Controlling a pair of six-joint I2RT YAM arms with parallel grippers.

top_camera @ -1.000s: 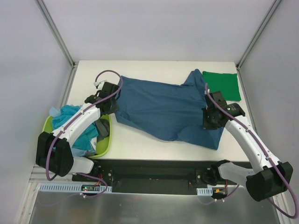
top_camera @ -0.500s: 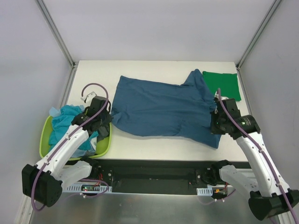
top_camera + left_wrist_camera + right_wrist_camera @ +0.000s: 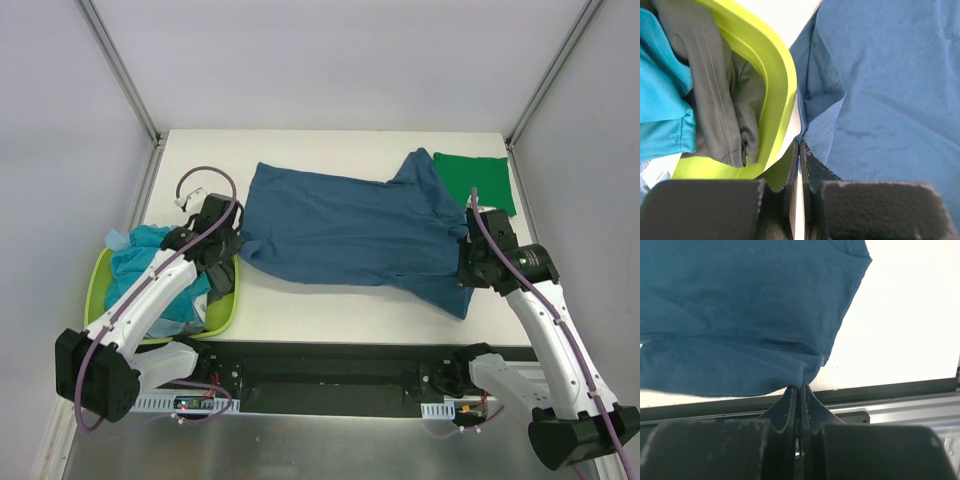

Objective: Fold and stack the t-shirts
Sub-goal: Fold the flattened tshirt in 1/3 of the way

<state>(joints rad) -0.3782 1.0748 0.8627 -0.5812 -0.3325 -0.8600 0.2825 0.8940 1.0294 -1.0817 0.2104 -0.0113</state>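
Note:
A dark teal-blue t-shirt lies spread across the middle of the table, stretched between my two grippers. My left gripper is shut on its left edge, right beside the basket; in the left wrist view the jaws pinch the shirt's hem. My right gripper is shut on the shirt's right edge; in the right wrist view the cloth bunches into the closed tips. A bright green t-shirt lies folded at the far right. Light turquoise and dark grey t-shirts lie in the basket.
The lime-green plastic basket stands at the table's left near corner, its rim close against my left fingers. The black rail along the table's near edge lies just beyond my right gripper. Frame posts stand at the far corners.
Both grippers moved slightly outward with the teal-blue shirt. In the last half second the left gripper shifted slightly back up.

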